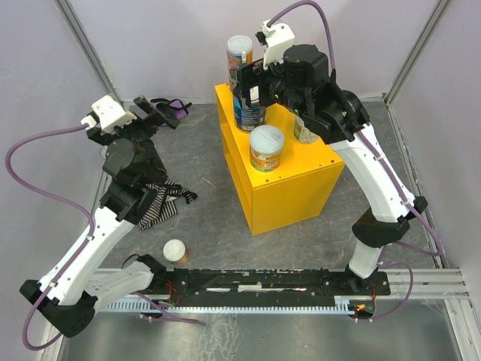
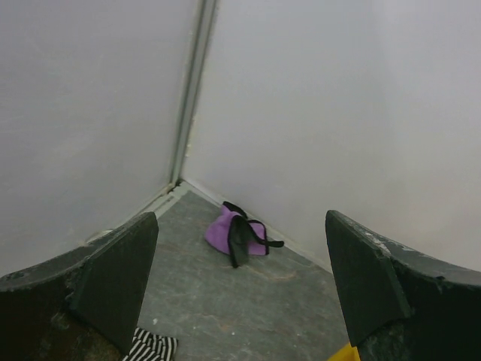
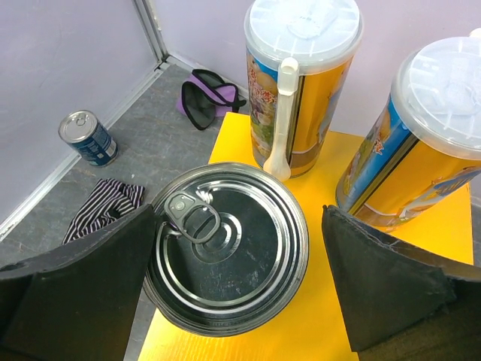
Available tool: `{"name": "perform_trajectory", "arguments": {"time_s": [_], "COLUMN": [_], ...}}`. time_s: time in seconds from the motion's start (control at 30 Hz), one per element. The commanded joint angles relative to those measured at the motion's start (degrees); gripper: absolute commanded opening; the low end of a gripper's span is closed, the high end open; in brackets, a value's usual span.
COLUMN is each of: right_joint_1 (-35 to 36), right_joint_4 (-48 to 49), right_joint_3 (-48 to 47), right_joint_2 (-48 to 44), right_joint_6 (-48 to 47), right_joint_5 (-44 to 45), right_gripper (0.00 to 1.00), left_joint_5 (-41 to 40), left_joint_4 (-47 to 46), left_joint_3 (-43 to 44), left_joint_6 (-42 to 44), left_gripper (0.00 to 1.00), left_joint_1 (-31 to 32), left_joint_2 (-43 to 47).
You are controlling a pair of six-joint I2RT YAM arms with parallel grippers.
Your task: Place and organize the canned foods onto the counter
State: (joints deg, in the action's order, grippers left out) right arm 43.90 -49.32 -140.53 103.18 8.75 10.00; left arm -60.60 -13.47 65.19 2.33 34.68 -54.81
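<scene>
walls (image 1: 150, 45) lilac, bench (image 1: 203, 162) grey | yellow counter (image 1: 289, 188) mid-bench | right jaws wide astride blue tin (image 3: 225, 263) on its far end | left jaws wide, empty, facing far-left corner | white-lidded tub (image 1: 174, 250) on bench, near left

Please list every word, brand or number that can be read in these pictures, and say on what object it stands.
No text can be read with certainty.
Tall tube: colourful label, print too blurred.
Second tube: print too blurred.
Blue tin on the floor: label too small.
Orange-labelled tub: label too small.
Pull-tab tin lid: no print visible.
</scene>
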Motion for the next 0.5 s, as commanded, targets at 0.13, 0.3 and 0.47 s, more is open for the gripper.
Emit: {"name": "perform_trajectory", "arguments": {"time_s": [0.13,0.3,0.47], "right_joint_1": [0.13,0.13,0.21], "right_joint_4": [6.03,6.51,4.63], "right_joint_3": [0.69,1.03,-0.56], "right_joint_2": [-4.24,-4.74,-3.01], "right_joint_6": [-0.69,-1.08,-1.08], "right_joint_5": [-1.48,-2.55,-4.09], "right_gripper": [0.99,0.99,0.99], "left_joint_5": [-4.04,-5.43,-4.78], "left_joint_4": [5.05,7.57,15.37], "left_joint_3": [2.16,2.48,3.01], "left_joint_6": [-5.61,-7.97,-15.3], "left_gripper": [0.98,0.98,0.99], "left_joint_1": [-4.4,-6.33,-11.47], "left_joint_2": [0.72,0.53,0.44]}}
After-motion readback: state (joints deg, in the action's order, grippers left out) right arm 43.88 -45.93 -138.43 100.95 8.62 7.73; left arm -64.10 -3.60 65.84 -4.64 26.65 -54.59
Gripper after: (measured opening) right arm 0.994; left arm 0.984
